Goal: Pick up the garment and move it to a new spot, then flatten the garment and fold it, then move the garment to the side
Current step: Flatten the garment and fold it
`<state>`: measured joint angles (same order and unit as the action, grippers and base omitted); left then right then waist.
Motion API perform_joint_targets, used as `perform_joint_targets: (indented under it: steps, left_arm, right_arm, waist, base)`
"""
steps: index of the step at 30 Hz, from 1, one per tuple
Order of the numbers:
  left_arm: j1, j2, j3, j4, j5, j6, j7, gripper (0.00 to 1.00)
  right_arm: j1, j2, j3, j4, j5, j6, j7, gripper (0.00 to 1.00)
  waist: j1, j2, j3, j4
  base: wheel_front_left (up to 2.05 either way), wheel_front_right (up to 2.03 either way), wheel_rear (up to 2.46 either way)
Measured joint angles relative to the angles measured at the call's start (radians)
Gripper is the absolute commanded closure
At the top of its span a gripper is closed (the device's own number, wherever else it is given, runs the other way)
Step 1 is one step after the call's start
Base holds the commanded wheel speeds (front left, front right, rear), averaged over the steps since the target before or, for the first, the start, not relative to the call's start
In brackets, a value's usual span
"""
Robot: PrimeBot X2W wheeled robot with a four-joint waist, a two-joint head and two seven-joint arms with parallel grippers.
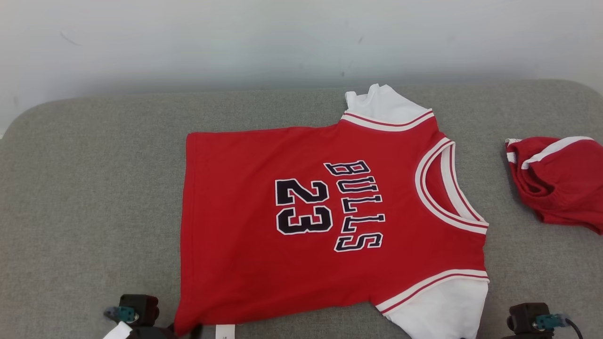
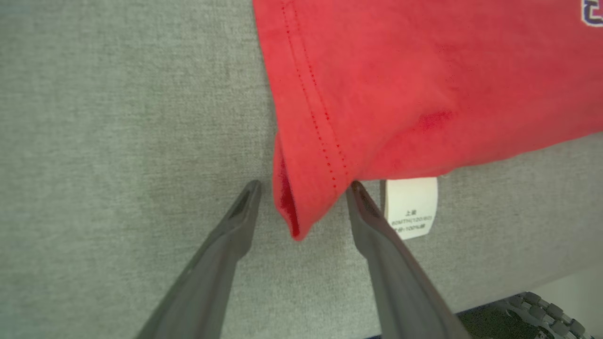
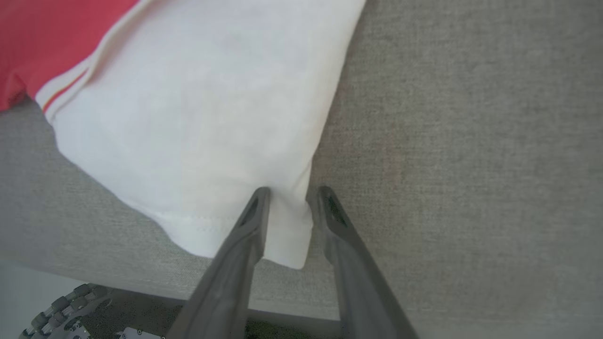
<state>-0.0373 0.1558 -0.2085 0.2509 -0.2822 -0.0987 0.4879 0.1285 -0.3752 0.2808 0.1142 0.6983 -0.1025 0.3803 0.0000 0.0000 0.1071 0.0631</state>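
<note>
Red knit cloth, soft and matte, makes up the shirt [image 1: 282,221]. It lies spread flat near the middle of the table [image 1: 89,188], with its collar toward the robot's right and its hem toward the left. The table is padded in coarse grey woven fabric and has rounded corners.

The shirt has short white sleeves [image 3: 198,117] and white-and-red striped bands at the armholes and round neck. Black letters edged in white, "BULLS" beside "23", read sideways in the head view. A double row of stitching runs along the hem, and a small white care label [image 2: 411,205] pokes out from under the near edge.

The left pincer [image 2: 305,184] is spread wide. Its two dark tapered fingers straddle the near hem corner, which lies in a loose fold between them, unsqueezed. The right pincer [image 3: 294,189] stands about half open, with a finger on either side of the near sleeve's outer corner — cloth between them, a gap showing.

A second red garment [image 1: 560,181] with white trim sits crumpled at the table's right end, apart from the shirt.
</note>
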Motion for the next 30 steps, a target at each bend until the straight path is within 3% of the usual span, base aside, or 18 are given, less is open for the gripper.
perform_joint_targets:
  steps: [2, 5, 6, 13, 25, 30]
  left_arm:
    - [-0.008, 0.003, 0.001, 0.010, 0.001, 0.000, 0.003, 0.66]
    - [-0.011, 0.004, 0.003, 0.015, 0.001, -0.003, 0.002, 0.96]
    - [-0.008, 0.004, 0.002, 0.009, 0.001, -0.007, -0.001, 1.00]
    - [0.038, 0.018, 0.006, -0.078, 0.001, -0.007, -0.033, 1.00]
    - [0.120, 0.034, 0.022, -0.248, -0.009, -0.007, -0.049, 1.00]
    - [0.110, 0.045, 0.039, -0.288, -0.009, -0.007, -0.049, 1.00]
  right_arm:
    - [-0.010, 0.004, 0.005, 0.006, 0.005, 0.007, 0.009, 1.00]
    - [-0.018, 0.008, 0.003, 0.011, 0.024, 0.022, 0.017, 1.00]
    - [-0.017, 0.008, 0.000, 0.010, 0.026, 0.024, 0.017, 1.00]
    - [-0.003, -0.032, -0.059, -0.044, 0.067, 0.043, 0.018, 1.00]
    - [0.097, -0.047, -0.162, -0.232, 0.242, 0.095, 0.025, 1.00]
    - [0.066, -0.072, -0.210, -0.280, 0.262, 0.098, 0.025, 1.00]
  waist:
    - [0.0000, 0.0000, -0.001, 0.000]
    - [0.0000, 0.0000, -0.011, -0.002]
    - [0.0000, 0.0000, -0.015, -0.003]
    - [0.0001, 0.0000, -0.032, -0.004]
    - [0.0000, 0.0000, -0.056, -0.004]
    - [0.0000, 0.0000, -0.056, -0.012]
  base:
    - [0.00, 0.00, 0.00]
    - [0.00, 0.00, 0.00]
    - [0.00, 0.00, 0.00]
    - [0.00, 0.00, 0.00]
    - [0.00, 0.00, 0.00]
    - [0.00, 0.00, 0.00]
